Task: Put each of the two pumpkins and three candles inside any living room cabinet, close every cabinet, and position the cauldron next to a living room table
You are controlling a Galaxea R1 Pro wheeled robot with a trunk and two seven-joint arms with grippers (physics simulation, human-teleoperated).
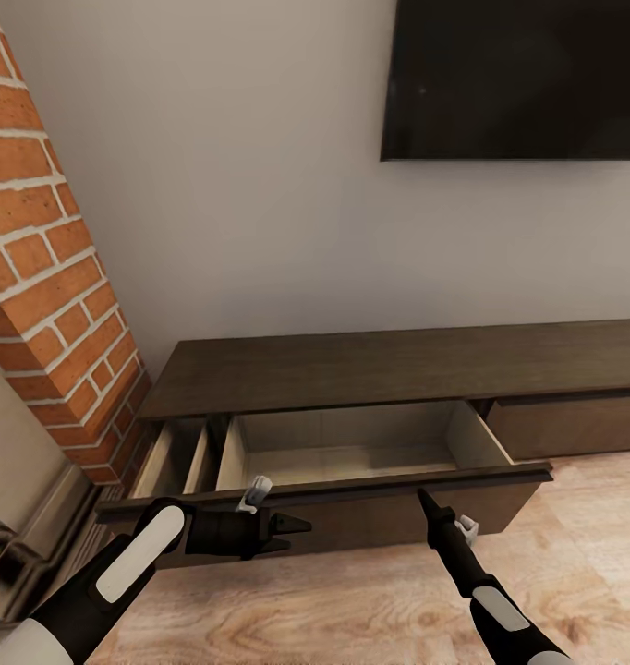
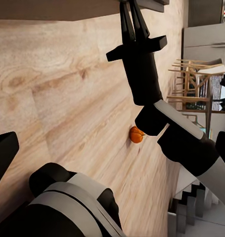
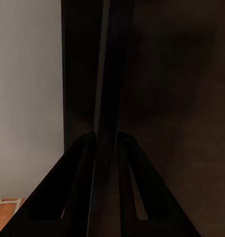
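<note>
The cabinet (image 1: 352, 365) stands against the wall with one wide drawer (image 1: 352, 503) pulled out, its tan inside bare. The right claw (image 1: 424, 499) has its tips pressed together on the thin top edge of the drawer front; that rigid board should slide rather than flex, and its upper lip is the only hold on a handleless face. The left claw (image 1: 296, 533) hangs spread beside it, holding nothing. A pumpkin (image 2: 136, 134), small, hard and likely to roll, lies on the wooden floor (image 2: 67, 89) behind
</note>
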